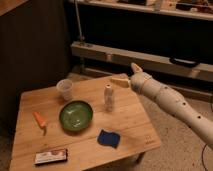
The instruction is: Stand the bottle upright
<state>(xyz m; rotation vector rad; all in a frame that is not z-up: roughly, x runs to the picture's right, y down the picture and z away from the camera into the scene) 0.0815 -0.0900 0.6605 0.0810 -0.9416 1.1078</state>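
The bottle (108, 98), slim and cream-white with a narrow cap, stands upright on the wooden table (135, 120), just right of the green bowl (76, 115). My gripper (123, 73) is above and to the right of the bottle, over the table's far right edge. It is open and empty, and clear of the bottle. The white arm runs off to the lower right.
A translucent cup (65, 89) stands at the back of the table. An orange carrot (39, 119) lies at the left, a blue sponge (108, 139) at the front, and a flat packet (51, 156) at the front left. A low shelf (150, 59) runs behind the table.
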